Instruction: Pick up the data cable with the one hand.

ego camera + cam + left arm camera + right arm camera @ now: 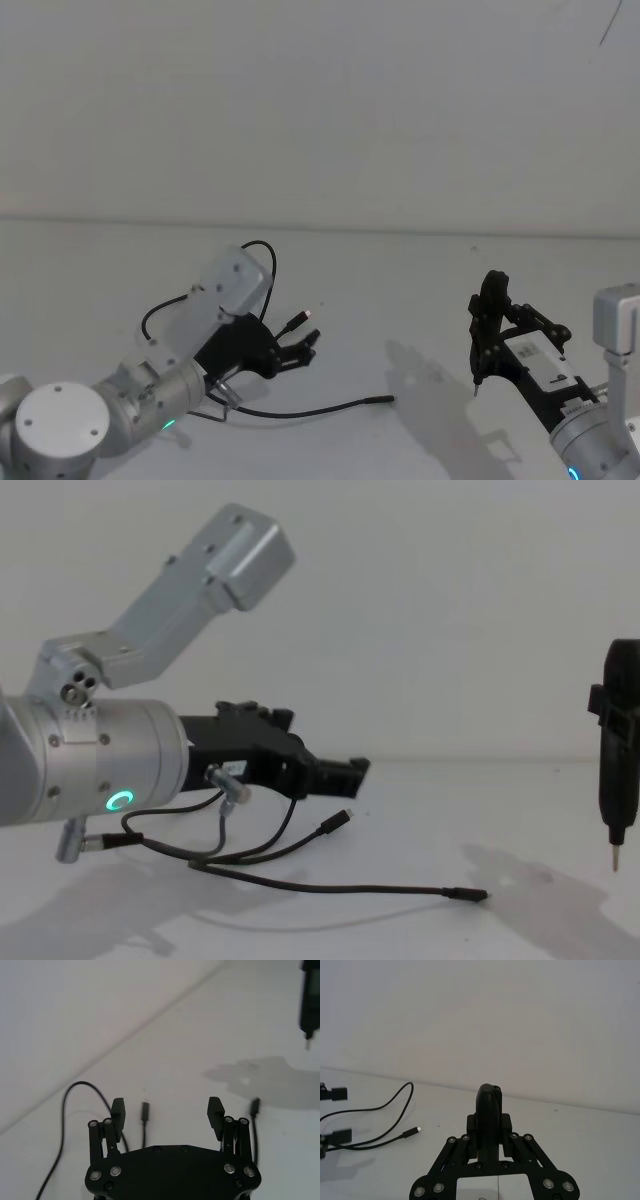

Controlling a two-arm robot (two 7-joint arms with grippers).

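Left pincer (308, 347), jaws apart, low over data cable (340, 405).

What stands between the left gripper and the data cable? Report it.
Nothing visible. The open left gripper hovers over the data cable; the right gripper, shut on a pen-like tool, is well off to the right.
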